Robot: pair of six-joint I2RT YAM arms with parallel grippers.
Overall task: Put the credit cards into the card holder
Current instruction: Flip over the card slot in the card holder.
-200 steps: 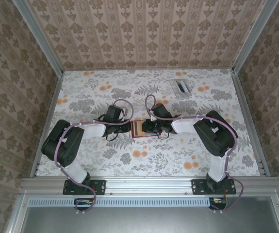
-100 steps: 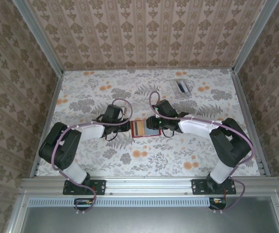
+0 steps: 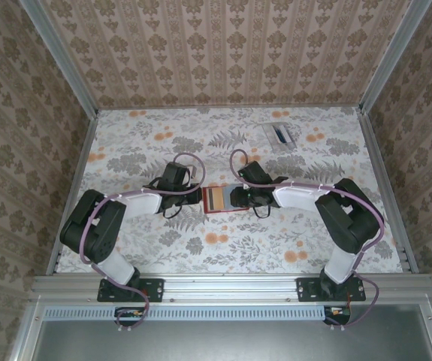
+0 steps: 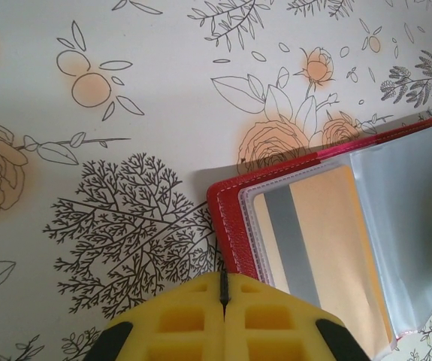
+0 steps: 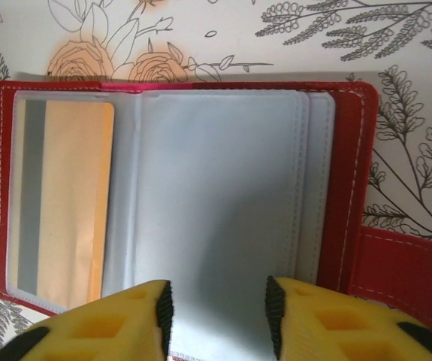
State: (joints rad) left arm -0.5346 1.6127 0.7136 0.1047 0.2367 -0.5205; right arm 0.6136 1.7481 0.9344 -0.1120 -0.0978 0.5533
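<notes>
The red card holder (image 3: 217, 200) lies open at the middle of the table, grey-blue sleeves up (image 5: 216, 188). An orange card with a grey stripe (image 5: 69, 195) sits inside its left clear sleeve (image 4: 328, 233). My left gripper (image 4: 223, 284) is shut, its tips against the holder's red left edge (image 4: 227, 218). My right gripper (image 5: 217, 308) hangs open over the bare right sleeve, nothing between its fingers. The red tab (image 5: 403, 263) sticks out to the right. A pale card with a dark stripe (image 3: 279, 134) lies far back on the right.
The floral tablecloth (image 3: 163, 143) covers the table. Patterned walls with metal edge rails (image 3: 375, 173) close it in on three sides. Both arms (image 3: 140, 199) reach in toward the centre, with open cloth behind them.
The right arm's elbow swung out to the right and came partly back, while its gripper stayed at the holder. The left arm shifted slightly. The holder has not moved.
</notes>
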